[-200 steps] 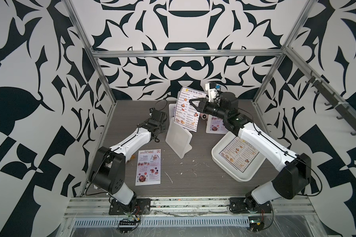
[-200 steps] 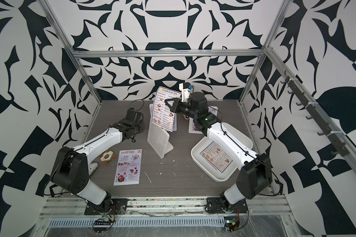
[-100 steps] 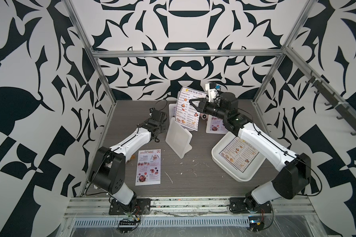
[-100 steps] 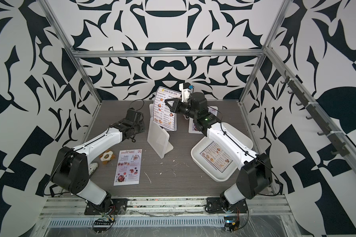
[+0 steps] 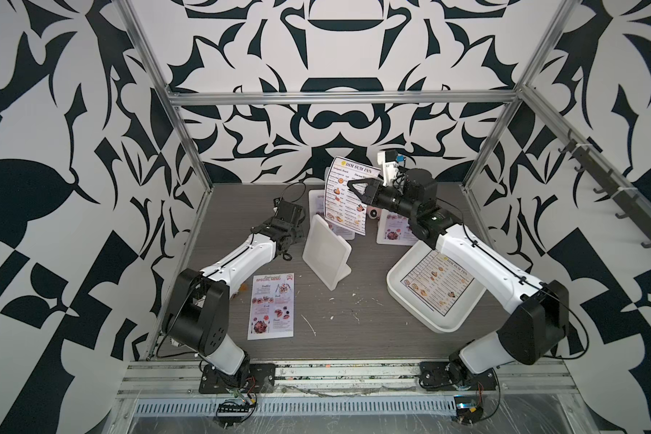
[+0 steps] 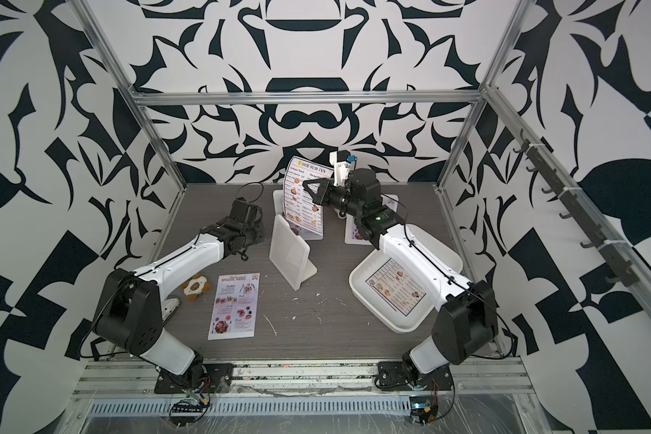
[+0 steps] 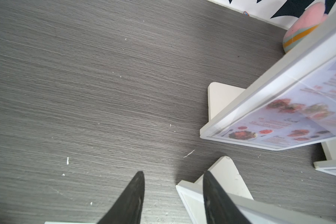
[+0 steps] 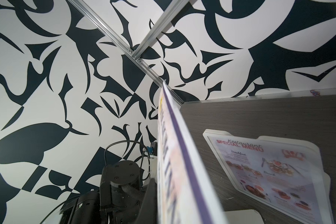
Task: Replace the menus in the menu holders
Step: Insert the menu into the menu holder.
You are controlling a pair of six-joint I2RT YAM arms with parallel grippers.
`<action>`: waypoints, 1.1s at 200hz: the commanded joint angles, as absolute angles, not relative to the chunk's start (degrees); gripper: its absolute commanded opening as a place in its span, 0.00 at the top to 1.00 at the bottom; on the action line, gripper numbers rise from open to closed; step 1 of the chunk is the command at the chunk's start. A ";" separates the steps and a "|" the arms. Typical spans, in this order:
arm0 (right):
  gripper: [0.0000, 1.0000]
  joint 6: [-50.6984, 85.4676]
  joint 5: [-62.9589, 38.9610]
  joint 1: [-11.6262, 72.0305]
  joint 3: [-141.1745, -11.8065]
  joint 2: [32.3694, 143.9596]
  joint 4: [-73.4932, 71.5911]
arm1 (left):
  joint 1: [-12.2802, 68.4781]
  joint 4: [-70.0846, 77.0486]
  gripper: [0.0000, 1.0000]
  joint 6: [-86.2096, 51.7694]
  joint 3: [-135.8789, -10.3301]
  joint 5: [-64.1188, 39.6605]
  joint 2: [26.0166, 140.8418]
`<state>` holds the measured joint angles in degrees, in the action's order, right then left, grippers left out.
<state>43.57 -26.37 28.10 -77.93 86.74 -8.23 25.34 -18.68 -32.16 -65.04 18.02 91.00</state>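
Top views both show the right hand (image 5: 356, 186) pinched shut on the held DIM SUM INN menu (image 5: 344, 210), gripping its side edge. The sheet hangs upright in the air above the far middle of the surface (image 5: 354, 338). In the right wrist view this sheet (image 8: 175, 155) runs edge-on past the lens.

Just behind it stands a filled menu holder (image 7: 279, 120) with a SPECIAL MENU sheet inside. In front of it stands the empty menu holder (image 5: 324, 255), its empty front facing the camera.

The left hand (image 7: 173, 172) hangs low beside that empty holder, jaws partly spread with nothing between them. One finger (image 7: 211, 194) crosses the holder's corner; whether they touch I cannot tell.

A third menu holder (image 5: 393, 229), also with a pink sheet, stands under the right arm. Nearer lies a white tray (image 5: 395, 285) carrying a second DIM SUM INN menu (image 5: 436, 285). A loose SPECIAL MENU (image 5: 273, 304) lies flat by the left arm.
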 commanded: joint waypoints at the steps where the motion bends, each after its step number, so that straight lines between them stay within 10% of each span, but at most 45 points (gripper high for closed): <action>1: 1.00 44.30 -27.03 27.83 -77.61 86.22 -12.40 | 24.97 -18.90 0.49 -32.34 -64.47 18.10 88.80; 220: 1.00 44.05 -27.07 27.76 -78.66 88.35 -10.53 | 25.00 -18.79 0.50 -31.51 -64.73 16.53 87.73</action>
<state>44.03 -26.44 28.03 -76.34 88.18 -9.19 25.34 -18.68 -32.10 -64.99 17.72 89.60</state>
